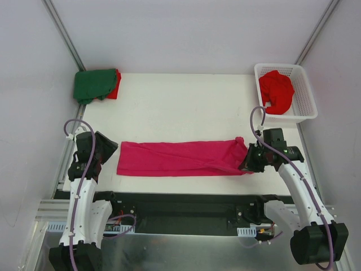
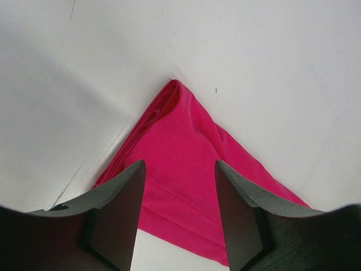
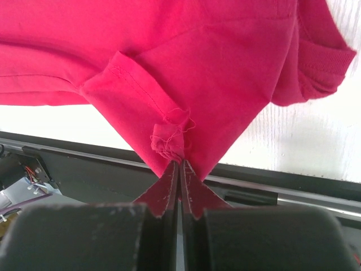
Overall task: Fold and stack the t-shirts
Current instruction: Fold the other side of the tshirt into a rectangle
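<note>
A magenta-pink t-shirt [image 1: 180, 158] lies folded into a long band across the table's front. My right gripper [image 1: 249, 162] is shut on the shirt's right corner [image 3: 169, 141], with bunched cloth pinched between the fingers. My left gripper [image 1: 107, 148] is open and empty, just left of the shirt's left end [image 2: 180, 164], above the cloth without touching it. A dark green t-shirt [image 1: 93, 84] lies folded on a red one [image 1: 115, 86] at the back left. Another red t-shirt [image 1: 276, 90] lies crumpled in the basket.
A white lattice basket [image 1: 304, 93] stands at the back right corner. The table's front edge and a black rail [image 3: 282, 186] run just below the right gripper. Grey walls enclose the table on three sides.
</note>
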You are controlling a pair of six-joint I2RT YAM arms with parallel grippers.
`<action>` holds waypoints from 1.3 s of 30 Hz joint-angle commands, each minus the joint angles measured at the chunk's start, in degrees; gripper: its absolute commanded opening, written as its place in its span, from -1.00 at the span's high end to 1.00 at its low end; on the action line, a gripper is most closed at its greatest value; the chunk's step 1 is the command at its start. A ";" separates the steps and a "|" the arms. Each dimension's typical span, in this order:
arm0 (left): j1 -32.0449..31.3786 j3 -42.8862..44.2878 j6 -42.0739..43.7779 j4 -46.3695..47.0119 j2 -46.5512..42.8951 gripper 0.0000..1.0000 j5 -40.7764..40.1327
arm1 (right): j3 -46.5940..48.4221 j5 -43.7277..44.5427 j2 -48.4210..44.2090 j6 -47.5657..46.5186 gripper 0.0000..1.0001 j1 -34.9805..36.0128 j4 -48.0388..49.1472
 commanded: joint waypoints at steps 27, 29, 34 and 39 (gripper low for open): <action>-12.00 0.26 1.39 23.15 13.89 0.12 16.73 | -3.02 6.08 -5.84 7.56 -0.15 2.84 -2.85; -17.47 1.93 3.41 25.95 16.08 0.08 13.83 | -2.75 7.66 -7.07 8.26 -0.16 2.84 -2.41; -34.77 6.06 6.22 35.28 27.56 -0.04 14.87 | -1.00 10.65 -9.88 10.11 -0.16 2.75 -3.46; -47.10 15.81 10.27 40.73 42.26 0.01 15.75 | 0.15 11.36 -10.76 10.02 -0.17 2.75 -5.48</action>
